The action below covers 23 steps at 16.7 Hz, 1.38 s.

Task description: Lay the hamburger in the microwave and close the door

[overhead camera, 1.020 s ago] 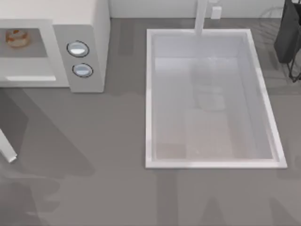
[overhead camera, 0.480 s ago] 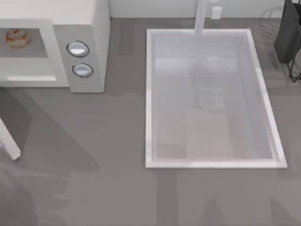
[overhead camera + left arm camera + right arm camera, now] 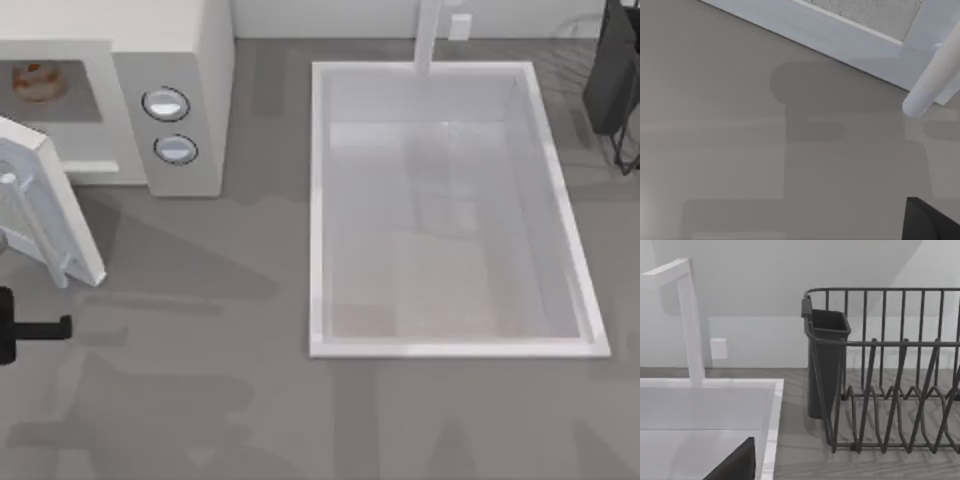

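Landmark: the microwave (image 3: pixel 170 95), at the far left of the table (image 3: pixel 250 400); all places below are given relative to it.
Left hand: the left hand (image 3: pixel 30 330) lies in front of the microwave, at the top view's left edge, just beyond the door's free edge; a dark finger points toward the sink side. Whether its fingers are apart or together cannot be told.
Door: the door (image 3: pixel 40 205) stands partly swung in, its free edge slanting out in front of the cavity. One second ago only a thin sliver of it showed, well out from the cavity; it has since come round much closer.
Hamburger: the hamburger (image 3: pixel 35 80) sits inside the microwave's cavity, where it also lay in both earlier pictures.
Meaning for the task: the laying-in looks done; the closing looks part way through, the door not yet flush with the front.
Knobs: two round knobs (image 3: pixel 166 104) on the grey panel, right of the cavity.
Sink: the sink (image 3: pixel 318 200), well to the microwave's right.
Right hand: the right hand (image 3: pixel 735 465) is parked far to the microwave's right, near the dish rack (image 3: pixel 885 370); its state cannot be told.
Writing: no brand, label or lettering can be read.
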Tool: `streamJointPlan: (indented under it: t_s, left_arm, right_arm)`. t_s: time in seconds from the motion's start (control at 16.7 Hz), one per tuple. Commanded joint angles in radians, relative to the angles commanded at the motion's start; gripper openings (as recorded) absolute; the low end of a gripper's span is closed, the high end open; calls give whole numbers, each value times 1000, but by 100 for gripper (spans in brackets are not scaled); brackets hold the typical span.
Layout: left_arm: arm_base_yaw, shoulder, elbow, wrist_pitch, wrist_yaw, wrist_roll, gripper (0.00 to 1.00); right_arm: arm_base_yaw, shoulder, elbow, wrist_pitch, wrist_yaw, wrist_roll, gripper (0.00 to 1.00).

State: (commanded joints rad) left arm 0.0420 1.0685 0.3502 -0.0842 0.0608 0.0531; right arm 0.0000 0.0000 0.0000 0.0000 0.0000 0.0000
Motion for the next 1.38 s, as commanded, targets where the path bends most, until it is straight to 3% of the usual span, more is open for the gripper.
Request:
streamJointPlan:
  t_s: [0.12,0.48,1.02,1.38]
  left_arm:
    - [-42,-22,-11,2,-37,-40,0]
    - [-43,-5,5,14,-38,-44,0]
    - [-51,422,230,165,-40,-45,0]
    - [-54,492,291,216,-41,-45,0]
  right_arm:
    - [0,0,0,0,0,0,100]
    - [0,0,0,0,0,0,100]
    - [0,0,0,0,0,0,100]
    - [0,0,0,0,0,0,100]
